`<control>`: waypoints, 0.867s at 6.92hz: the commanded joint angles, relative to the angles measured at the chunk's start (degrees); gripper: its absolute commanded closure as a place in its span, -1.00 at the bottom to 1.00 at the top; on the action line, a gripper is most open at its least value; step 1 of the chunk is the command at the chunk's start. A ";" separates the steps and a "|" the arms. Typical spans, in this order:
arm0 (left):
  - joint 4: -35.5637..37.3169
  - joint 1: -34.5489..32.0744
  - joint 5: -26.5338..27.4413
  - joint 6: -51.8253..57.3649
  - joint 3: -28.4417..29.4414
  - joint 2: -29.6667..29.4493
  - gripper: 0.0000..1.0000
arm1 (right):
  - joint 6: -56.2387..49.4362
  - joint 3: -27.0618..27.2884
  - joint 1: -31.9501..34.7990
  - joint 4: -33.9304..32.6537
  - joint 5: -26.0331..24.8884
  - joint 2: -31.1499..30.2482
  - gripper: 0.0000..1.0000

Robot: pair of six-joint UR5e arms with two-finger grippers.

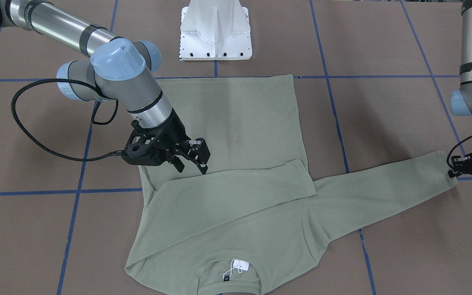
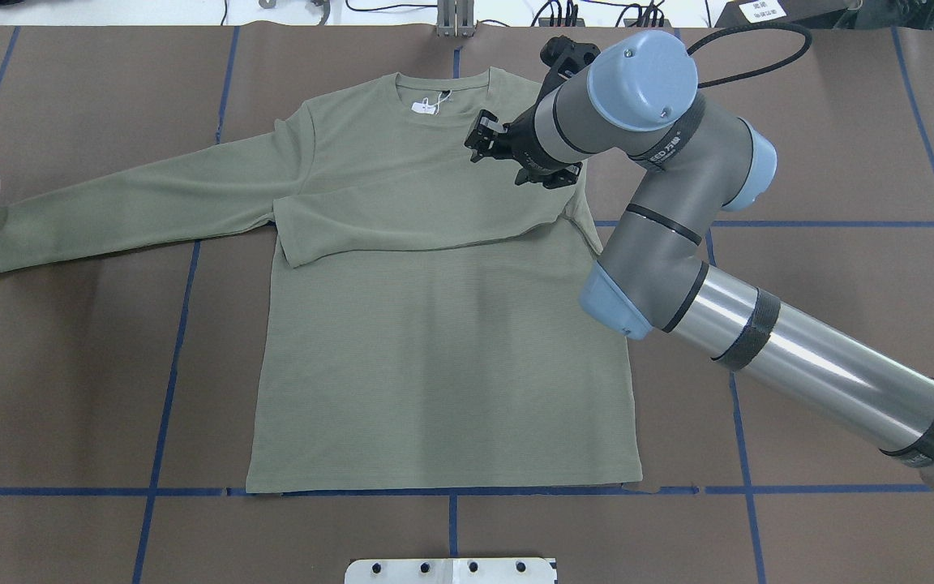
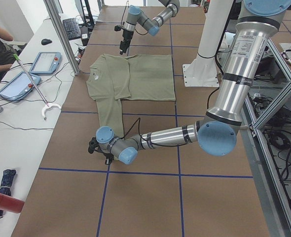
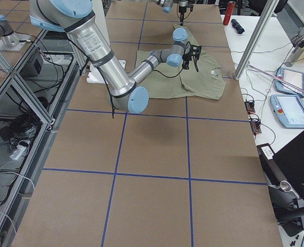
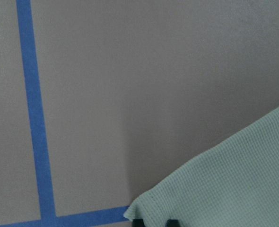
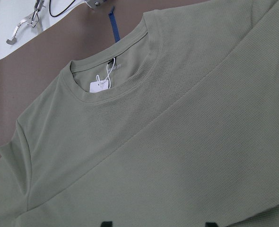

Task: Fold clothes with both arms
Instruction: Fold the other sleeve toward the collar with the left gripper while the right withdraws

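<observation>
Shirt (image 1: 236, 123), sage-green and long-sleeved, is laid flat on the brown tabletop (image 1: 383, 49), front up, with its hem toward the white base (image 1: 215, 28). The sleeve on the robot's right (image 1: 236, 192) is folded across the chest. The other sleeve (image 1: 383, 192) is stretched out to the robot's left, over a blue tape line (image 1: 55, 191). A white hang tag (image 1: 238, 266) and a black label (image 1: 225, 278) are seen inside the collar (image 1: 203, 272), whose front rim is cut off by the edge of the front-facing view.

The right tool (image 1: 192, 168) is held over the folded sleeve, its jaws apart with nothing between them. Its tips do not touch the cloth. In its wrist view only two dark fingertips (image 6: 106, 223) are caught at the bottom edge, well apart. In the overhead view one shoulder of the shirt is hidden by the right arm (image 2: 661, 243).

The left tool (image 1: 454, 172) is set at the cuff (image 1: 445, 168) of the outstretched sleeve and is largely cut off in both fixed table views. In its wrist view two fingertips (image 5: 139, 222) are barely seen, close together at the cuff's corner. The tool is read as clamped on the shirt, though the contact itself is hidden.
</observation>
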 commanded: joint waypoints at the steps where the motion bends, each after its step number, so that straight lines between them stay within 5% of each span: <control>1: 6.07 -0.25 -6.93 -0.14 -6.27 -1.07 1.00 | 0.00 0.30 1.52 -0.07 1.39 -0.62 -0.47; 2: 10.04 -0.42 -9.68 -2.75 -12.58 -1.34 1.00 | -0.61 2.82 4.49 0.02 5.41 -4.54 -0.99; 4: 10.17 0.01 -12.86 -24.28 -23.06 -5.17 1.00 | -12.17 6.61 11.69 0.11 12.36 -12.19 -1.00; 6: 9.81 7.00 -13.76 -45.39 -26.61 -16.30 1.00 | -20.09 8.81 17.15 0.63 13.80 -19.48 -1.00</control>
